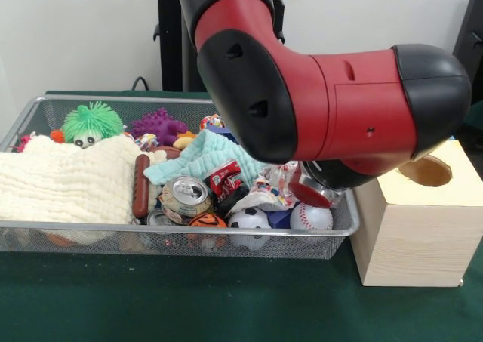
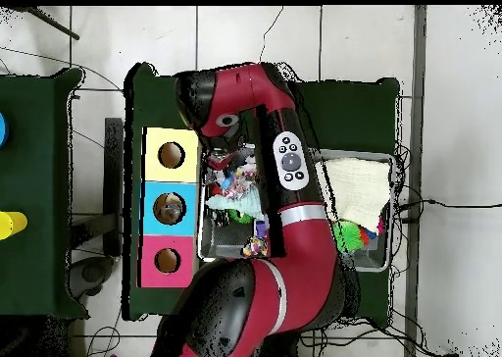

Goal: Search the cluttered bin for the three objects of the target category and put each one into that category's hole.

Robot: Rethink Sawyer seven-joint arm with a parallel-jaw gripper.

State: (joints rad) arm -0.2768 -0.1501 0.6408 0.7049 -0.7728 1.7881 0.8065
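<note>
The wire mesh bin lies across the table, full of clutter; it also shows in the overhead view. My red and black arm reaches low over the bin's right end and hides that part. Only a dark part of my gripper shows under the arm, over the bin's end nearest the boxes. I see no clear bottle with a blue label. The blue-topped box stands in the middle of three boxes beside the bin, with its round hole.
The yellow-topped box and the red-topped box flank the blue one. The bin holds a cream cloth, a teal cloth, a green fuzzy toy, crushed cans and small balls.
</note>
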